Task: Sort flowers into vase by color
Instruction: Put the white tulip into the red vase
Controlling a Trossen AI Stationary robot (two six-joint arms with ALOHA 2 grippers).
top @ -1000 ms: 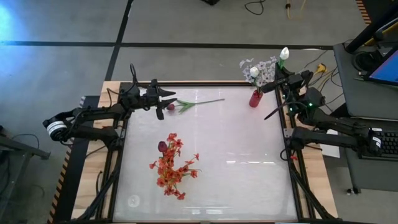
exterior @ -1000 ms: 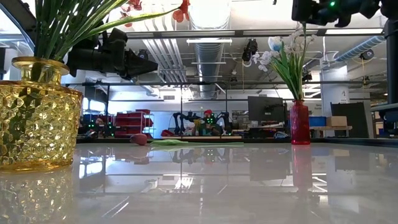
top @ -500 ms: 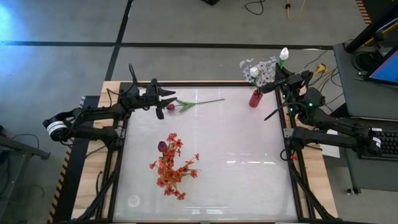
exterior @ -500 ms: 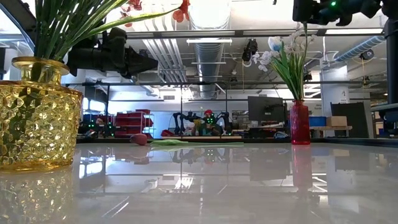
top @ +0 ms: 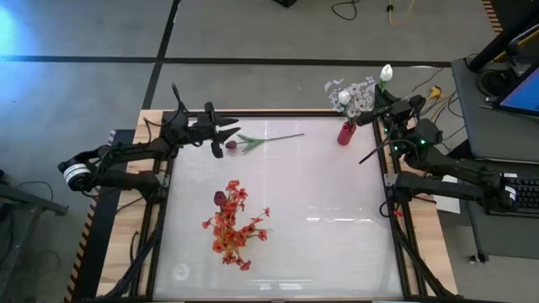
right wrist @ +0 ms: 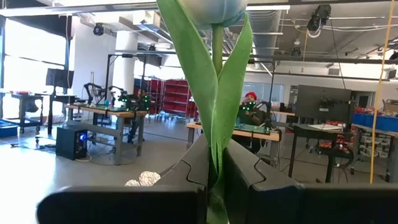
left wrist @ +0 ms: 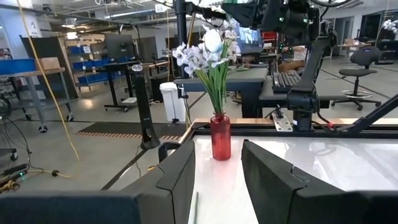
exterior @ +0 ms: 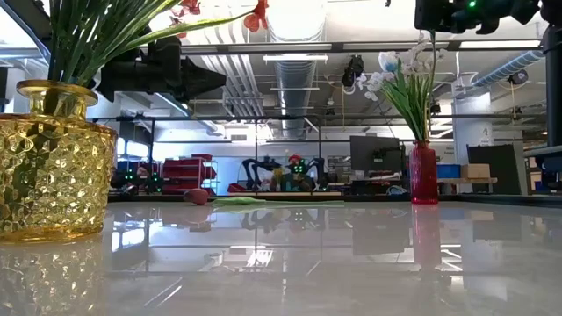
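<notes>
A dark maroon tulip (top: pixel 230 145) lies flat on the table near the far left; its green stem (top: pixel 274 138) runs toward the right. My open left gripper (top: pixel 224 137) hovers above the bud. My right gripper (top: pixel 381 103) is shut on a white bud flower (top: pixel 386 73) beside the red vase (top: pixel 345 134), which holds white and lavender sprays (top: pixel 355 93). The red-orange sprays (top: pixel 232 223) stand in a yellow glass vase (exterior: pixel 53 162) near the table's middle. My right gripper pinches the white bud flower's green stem (right wrist: pixel 216 163) between its two fingers, below the bud, with the long leaves (right wrist: pixel 233 93) beside it. The fingers lie across the stem. The flower is lifted clear and stands up from the fingers, with the bud (right wrist: pixel 211 7) on top.
The glossy white table (top: pixel 337 244) has open surface on its right half and along the near edge. The wooden frame (top: pixel 421 244) borders it. A desk with a keyboard (top: pixel 526 194) stands off the right side.
My left gripper has risen a little above the tulip, and it is still open.
</notes>
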